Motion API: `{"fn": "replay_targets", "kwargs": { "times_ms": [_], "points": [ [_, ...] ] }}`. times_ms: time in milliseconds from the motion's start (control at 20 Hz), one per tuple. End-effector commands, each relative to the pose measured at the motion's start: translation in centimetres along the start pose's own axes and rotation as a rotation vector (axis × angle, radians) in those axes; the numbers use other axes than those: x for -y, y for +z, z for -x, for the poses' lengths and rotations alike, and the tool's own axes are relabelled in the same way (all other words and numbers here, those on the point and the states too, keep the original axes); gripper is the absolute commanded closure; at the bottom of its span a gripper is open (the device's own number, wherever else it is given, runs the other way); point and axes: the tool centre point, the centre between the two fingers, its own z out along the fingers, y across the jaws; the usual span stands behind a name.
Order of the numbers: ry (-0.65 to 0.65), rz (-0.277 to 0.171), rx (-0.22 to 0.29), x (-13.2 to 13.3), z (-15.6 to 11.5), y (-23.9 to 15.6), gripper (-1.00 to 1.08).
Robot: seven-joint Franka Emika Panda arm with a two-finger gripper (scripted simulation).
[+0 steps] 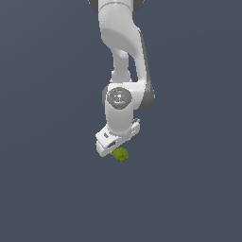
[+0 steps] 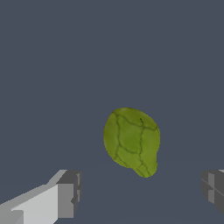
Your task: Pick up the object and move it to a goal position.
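The object (image 2: pixel 132 141) is a small lumpy yellow-green blob with dark cracks across its surface. In the wrist view it sits between and beyond my two grey fingertips (image 2: pixel 70 192), which stand far apart and touch nothing. My gripper (image 2: pixel 140 194) is open. In the exterior view the object (image 1: pixel 120 154) peeks out just under the white hand, on the exterior view's right of the lower corner of the hand. My gripper (image 1: pixel 115 150) hangs directly above it, and its fingers are hidden there.
The white arm (image 1: pixel 124 56) comes down from the top of the exterior view. Everything around is a plain dark grey-blue ground (image 1: pixel 47 189) with no other object or edge in sight.
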Motion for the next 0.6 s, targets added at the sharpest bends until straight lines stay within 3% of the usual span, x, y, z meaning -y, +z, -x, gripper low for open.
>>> {"fn": "replay_targets", "kwargs": {
  "times_ms": [0, 550],
  "points": [
    [-0.04, 0.0, -0.003, -0.18, -0.21, 0.4, -0.92],
    [-0.091, -0.001, -0.007, -0.41, -0.45, 1.03, -0.92]
  ]
}}
